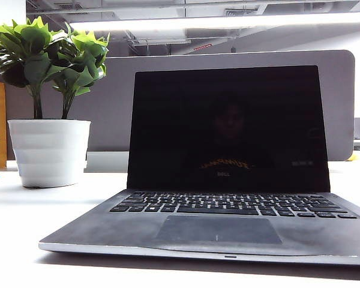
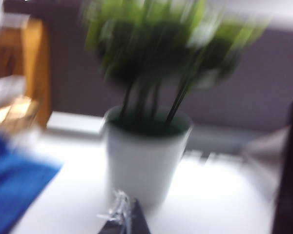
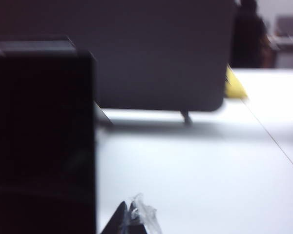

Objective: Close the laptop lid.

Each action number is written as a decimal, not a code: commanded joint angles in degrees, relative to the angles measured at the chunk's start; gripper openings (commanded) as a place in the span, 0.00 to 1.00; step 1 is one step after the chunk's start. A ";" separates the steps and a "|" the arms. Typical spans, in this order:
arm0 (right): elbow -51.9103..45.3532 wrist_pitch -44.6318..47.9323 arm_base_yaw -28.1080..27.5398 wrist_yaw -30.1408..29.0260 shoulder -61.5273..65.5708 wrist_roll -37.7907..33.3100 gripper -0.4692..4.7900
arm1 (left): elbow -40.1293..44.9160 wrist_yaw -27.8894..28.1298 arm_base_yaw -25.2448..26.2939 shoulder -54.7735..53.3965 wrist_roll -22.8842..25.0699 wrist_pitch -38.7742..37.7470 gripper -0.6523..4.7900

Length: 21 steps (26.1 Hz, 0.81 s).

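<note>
White plant pot (image 1: 48,151) crowds the laptop lid's (image 1: 228,129) left side.

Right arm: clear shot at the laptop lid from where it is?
Probably yes. In the right wrist view the laptop lid stands open beside the right gripper, with only bare table between. The left gripper faces the plant pot.

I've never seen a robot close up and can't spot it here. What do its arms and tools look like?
Very little shows. The exterior view has no arm at all. Each wrist view catches only a dark, pointed tip at the picture's edge, with crinkled clear or whitish material on it: the left tool facing the plant pot, the right tool beside the laptop lid. Both pictures are blurred.
</note>
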<state>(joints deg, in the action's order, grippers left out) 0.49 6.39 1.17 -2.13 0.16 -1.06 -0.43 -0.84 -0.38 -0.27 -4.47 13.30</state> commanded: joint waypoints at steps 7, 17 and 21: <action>5.18 5.73 0.09 -1.62 0.92 -4.55 0.09 | -8.41 -2.43 0.07 -2.75 -2.86 9.38 0.11; 11.98 11.54 0.09 0.87 16.37 -4.52 0.09 | -19.87 -11.32 0.02 -32.44 -11.93 17.90 0.11; 14.60 17.05 0.09 0.94 25.64 -4.50 0.09 | -25.79 -17.57 0.00 -46.23 -12.26 20.76 0.11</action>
<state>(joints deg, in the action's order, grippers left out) 13.78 19.62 1.17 -1.41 23.14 -5.32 -24.12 -15.27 -0.40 -42.98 -16.32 32.51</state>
